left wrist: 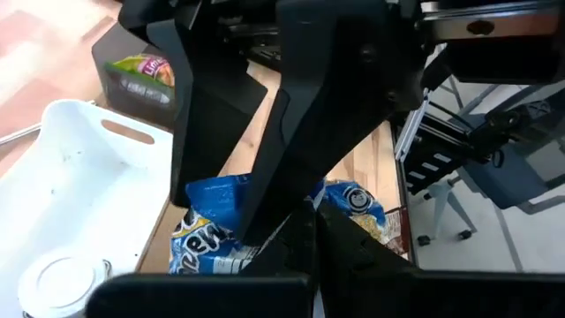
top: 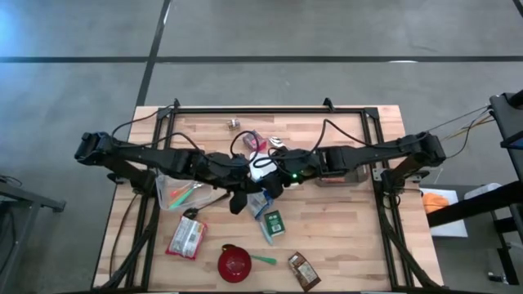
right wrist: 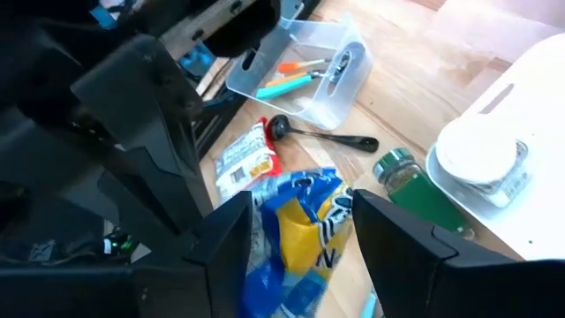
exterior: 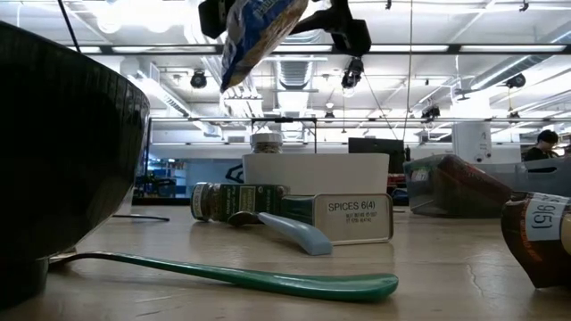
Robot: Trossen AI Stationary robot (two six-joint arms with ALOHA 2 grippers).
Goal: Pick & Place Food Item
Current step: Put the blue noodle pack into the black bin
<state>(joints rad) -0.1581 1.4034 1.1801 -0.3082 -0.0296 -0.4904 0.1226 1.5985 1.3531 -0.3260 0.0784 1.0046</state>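
Two arms meet over the middle of the bench [top: 343,237], and the blue-and-yellow snack bag [right wrist: 300,231] hangs between the half-open fingers of the right tool [right wrist: 296,252], clear of the wood (the low view shows it dangling at the top of the frame). To carry it well, keep the grip firm on the crinkly film and travel level toward the white bin [left wrist: 79,185]. The left tool [left wrist: 305,238] is shut, right beside the bag; whether it pinches the bag's edge is hard to judge.
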